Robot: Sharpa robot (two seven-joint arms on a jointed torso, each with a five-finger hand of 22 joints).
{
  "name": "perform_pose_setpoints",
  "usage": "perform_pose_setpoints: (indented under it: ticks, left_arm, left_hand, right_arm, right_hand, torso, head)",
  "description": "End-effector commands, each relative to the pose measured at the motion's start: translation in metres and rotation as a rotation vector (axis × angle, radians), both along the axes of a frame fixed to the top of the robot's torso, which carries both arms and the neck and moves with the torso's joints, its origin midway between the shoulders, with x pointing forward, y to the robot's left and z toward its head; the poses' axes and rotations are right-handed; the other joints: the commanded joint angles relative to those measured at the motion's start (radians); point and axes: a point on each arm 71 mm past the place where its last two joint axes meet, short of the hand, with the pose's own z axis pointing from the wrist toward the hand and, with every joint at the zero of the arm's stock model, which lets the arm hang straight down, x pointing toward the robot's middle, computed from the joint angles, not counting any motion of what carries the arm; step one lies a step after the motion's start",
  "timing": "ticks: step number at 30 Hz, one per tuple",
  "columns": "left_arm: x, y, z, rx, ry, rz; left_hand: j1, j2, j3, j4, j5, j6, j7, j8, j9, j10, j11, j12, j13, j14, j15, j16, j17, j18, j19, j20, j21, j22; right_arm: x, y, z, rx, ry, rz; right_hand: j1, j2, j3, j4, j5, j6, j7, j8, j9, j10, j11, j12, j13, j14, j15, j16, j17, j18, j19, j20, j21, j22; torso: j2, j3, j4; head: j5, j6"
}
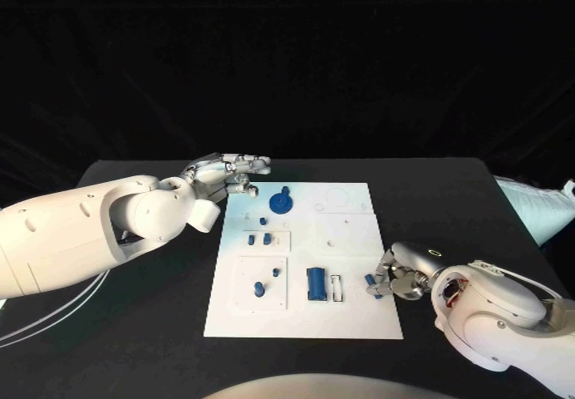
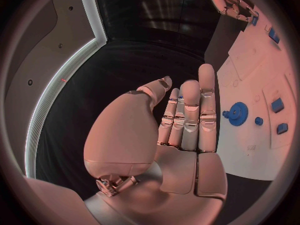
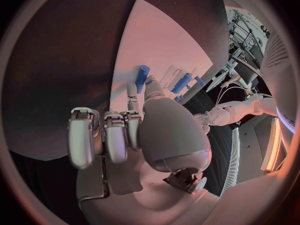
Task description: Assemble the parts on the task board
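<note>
The black table (image 1: 455, 191) spreads wide, and in its middle lies the white task board (image 1: 347, 320), long side running away from the robot. Coming in over the board's far left corner is the left hand (image 1: 228, 177); the left wrist view shows its fingers (image 2: 190, 117) straight and side by side, palm bare, nothing in it. Down at the board's near right edge sits the right hand (image 1: 393, 278), curled in, and there it is: a small blue peg (image 3: 142, 78) pinched at its fingertips, right above the white surface. On the board itself, the biggest blue piece is the block (image 1: 316, 283), standing in the near middle, with a pale slot just beside it. Further away, near the left hand, lies the blue gear (image 1: 281, 202), flat on the plate. Between them sit the little ones: two small pegs (image 1: 259, 239) on the left panel and a rounded blue piece (image 1: 259, 289) nearer the robot.
</note>
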Motion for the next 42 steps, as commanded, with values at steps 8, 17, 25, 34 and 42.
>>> perform_pose_setpoints:
  ticks: [8,17,25,34,42]
  left_arm:
    - [-0.001,-0.002,0.001,-0.009,-0.007,-0.021]
    - [-0.001,-0.002,0.001,-0.009,-0.008,-0.02]
    - [-0.001,-0.003,0.001,-0.009,-0.009,-0.022]
    - [-0.001,-0.003,0.001,-0.009,-0.008,-0.022]
    - [-0.001,-0.003,0.001,-0.009,-0.008,-0.021]
  left_hand:
    - [0.002,0.008,-0.001,-0.003,0.005,-0.005,-0.001,0.004,0.001,-0.006,0.001,0.003,-0.001,-0.004,-0.001,0.001,-0.001,0.018,0.001,0.006,-0.004,-0.002]
    - [0.002,0.008,-0.001,-0.003,0.005,-0.005,-0.001,0.004,0.001,-0.006,0.001,0.003,-0.001,-0.004,-0.001,0.001,-0.001,0.018,0.001,0.006,-0.004,-0.002]
    - [0.002,0.011,-0.002,-0.004,0.005,-0.004,-0.002,0.006,0.001,-0.007,0.0,0.007,-0.001,-0.005,-0.001,0.002,-0.002,0.018,0.002,0.006,-0.005,-0.002]
    - [0.002,0.011,-0.002,-0.004,0.005,-0.004,-0.002,0.006,0.001,-0.007,0.0,0.007,-0.001,-0.005,-0.001,0.002,-0.003,0.018,0.002,0.006,-0.005,-0.002]
    - [0.002,0.011,-0.002,-0.005,0.005,-0.004,-0.002,0.006,0.001,-0.007,0.0,0.008,-0.001,-0.006,-0.001,0.002,-0.004,0.018,0.002,0.006,-0.005,-0.002]
  right_arm:
    - [-0.002,0.012,-0.008,-0.191,-0.055,0.09]
    - [-0.003,0.017,-0.011,-0.234,-0.059,0.108]
    - [-0.005,0.017,-0.009,-0.15,-0.058,0.052]
    - [-0.008,0.018,-0.006,-0.053,-0.036,0.004]
    - [-0.009,0.02,0.004,0.097,-0.066,-0.065]
  right_hand:
    - [0.12,0.003,0.075,-0.082,-0.126,0.018,0.004,-0.029,-0.016,0.077,-0.012,-0.016,0.198,0.104,-0.004,0.004,0.263,-0.011,0.031,-0.01,-0.002,0.086]
    - [0.104,0.001,0.12,-0.09,-0.03,0.027,0.007,-0.053,-0.028,0.076,-0.01,-0.019,0.197,0.104,-0.002,0.004,0.263,-0.011,0.032,-0.007,-0.001,0.088]
    - [0.089,0.031,0.259,-0.092,0.059,0.031,0.005,-0.072,-0.03,0.078,-0.014,-0.014,0.201,0.104,-0.005,0.004,0.263,-0.012,0.035,-0.01,0.002,0.093]
    - [-0.033,-0.073,0.534,-0.088,0.044,0.043,0.004,-0.08,-0.013,0.082,-0.013,-0.013,0.204,0.104,-0.004,0.004,0.263,-0.012,0.036,-0.008,0.003,0.095]
    - [-0.113,-0.113,0.575,-0.059,-0.007,0.049,0.001,-0.079,-0.003,0.083,-0.014,-0.014,0.205,0.104,-0.005,0.004,0.263,-0.012,0.035,-0.009,0.001,0.094]
  torso:
    - [-0.001,0.0002,-0.0007]
    - [-0.001,-0.0007,-0.0016]
    - [-0.001,0.0006,-0.0016]
    - [-0.001,-0.0001,-0.001]
    - [-0.001,-0.0005,-0.0012]
  head:
    - [0.002,-0.003]
    - [0.004,-0.003]
    - [0.006,-0.002]
    - [0.008,0.0]
    - [0.006,-0.002]
